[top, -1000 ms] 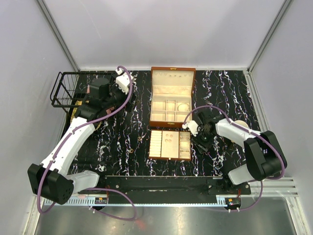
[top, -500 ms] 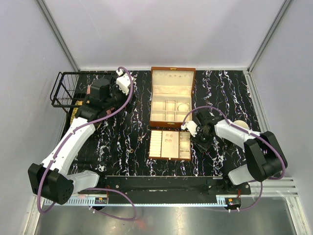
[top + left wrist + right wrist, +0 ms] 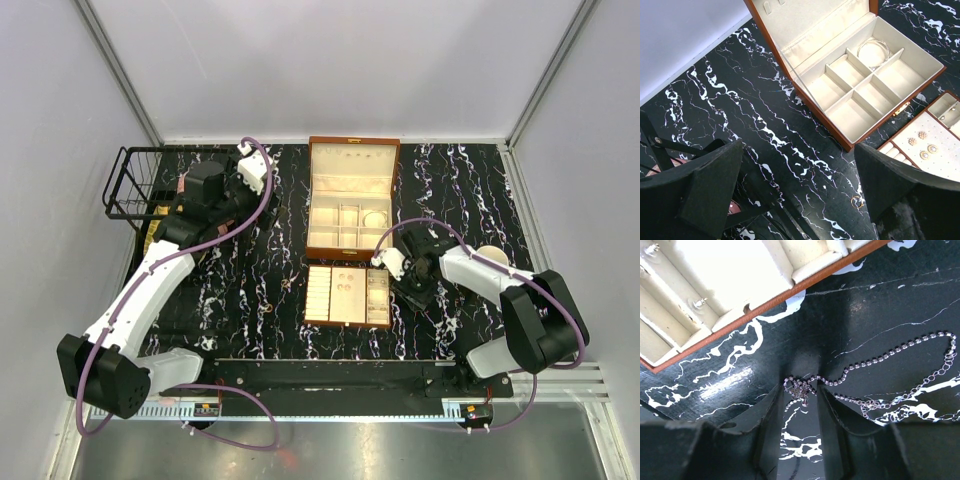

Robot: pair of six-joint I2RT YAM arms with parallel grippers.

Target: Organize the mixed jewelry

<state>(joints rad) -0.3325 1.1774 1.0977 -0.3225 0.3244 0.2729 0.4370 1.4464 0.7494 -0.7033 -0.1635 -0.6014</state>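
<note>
Shut in by pale grey walls (image 3: pixel 330 70). Black, white-veined marble desk (image 3: pixel 250 270). Open brown box (image 3: pixel 352 251) at rear centre, tray (image 3: pixel 347 323) just in front. Wide-spread left fingers (image 3: pixel 715 185), holding nothing. Narrow-set right fingers (image 3: pixel 767 425) straddling bunched end of chain (image 3: pixel 801 387) on desk beside tray; grip unclear. Pale bangle (image 3: pixel 873 50) in a box compartment. Small ring (image 3: pixel 857 202) loose on desk.
</note>
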